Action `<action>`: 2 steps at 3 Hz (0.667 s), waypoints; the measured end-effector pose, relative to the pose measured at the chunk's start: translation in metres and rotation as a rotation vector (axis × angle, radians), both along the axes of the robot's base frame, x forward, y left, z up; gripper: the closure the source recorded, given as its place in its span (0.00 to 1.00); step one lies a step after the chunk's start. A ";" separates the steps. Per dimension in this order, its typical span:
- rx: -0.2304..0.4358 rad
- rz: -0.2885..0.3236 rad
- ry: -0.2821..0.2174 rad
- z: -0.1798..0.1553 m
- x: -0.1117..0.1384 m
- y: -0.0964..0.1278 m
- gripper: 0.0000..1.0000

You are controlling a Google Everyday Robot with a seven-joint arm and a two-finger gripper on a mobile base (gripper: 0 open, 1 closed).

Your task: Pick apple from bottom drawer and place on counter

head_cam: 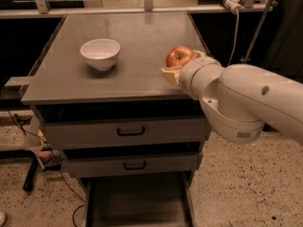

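You have the hand (182, 63) at the right edge of the table (137, 37), near the front right corner. It reaches in from the right on the end of the thick white arm (246, 103), which fills the right side of the view. Its two yellowish fingers (168, 73) are clamped on the apple (178, 56): one cups the fruit low on its front-left side and the other sits behind it on the right. The apple is red with a yellowish patch, its stem dimple turned upward, and it sits over the table surface just inside the right edge. Its underside hangs clear of the table. The white bowl (100, 53) stands upright on the left half of the table, well apart from the apple and the hand. Under the table, the two upper drawers (128, 132) show their grey fronts and black handles. Beneath them the bottom drawer (137, 202) is pulled out toward you, with its flat grey floor in view.
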State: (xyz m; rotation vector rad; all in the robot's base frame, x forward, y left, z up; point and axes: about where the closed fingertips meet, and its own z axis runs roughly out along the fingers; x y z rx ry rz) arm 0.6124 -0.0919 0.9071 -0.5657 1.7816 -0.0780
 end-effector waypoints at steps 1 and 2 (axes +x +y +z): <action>0.038 0.039 0.065 -0.025 0.016 0.012 1.00; 0.046 0.074 0.123 -0.048 0.027 0.021 1.00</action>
